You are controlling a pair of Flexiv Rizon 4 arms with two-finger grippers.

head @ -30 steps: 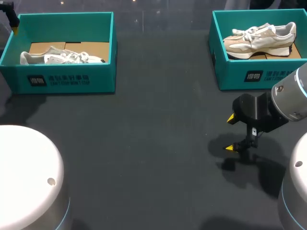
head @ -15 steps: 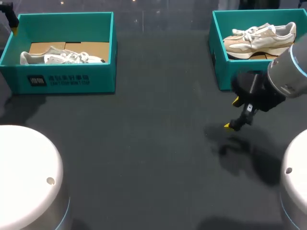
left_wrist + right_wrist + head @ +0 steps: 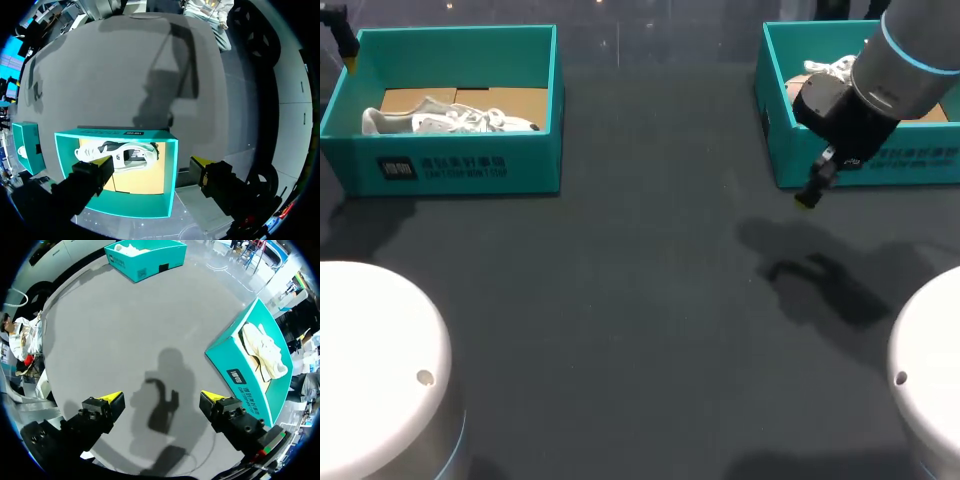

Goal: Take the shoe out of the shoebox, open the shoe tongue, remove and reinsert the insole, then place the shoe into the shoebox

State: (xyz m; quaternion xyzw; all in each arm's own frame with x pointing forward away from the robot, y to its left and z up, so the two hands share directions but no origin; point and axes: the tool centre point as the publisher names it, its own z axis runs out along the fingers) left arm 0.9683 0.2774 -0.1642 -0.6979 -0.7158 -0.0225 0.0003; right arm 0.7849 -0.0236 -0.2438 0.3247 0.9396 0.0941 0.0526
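Right gripper, fingers spread wide over grey table. Teal shoebox beside, holding pale shoe. Second shoebox far ahead.

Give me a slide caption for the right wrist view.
Right gripper open over the table, shoebox holding the beige shoe just ahead.

White print on the left shoebox and right shoebox, illegible.

dark table, left teal shoebox, right teal shoebox
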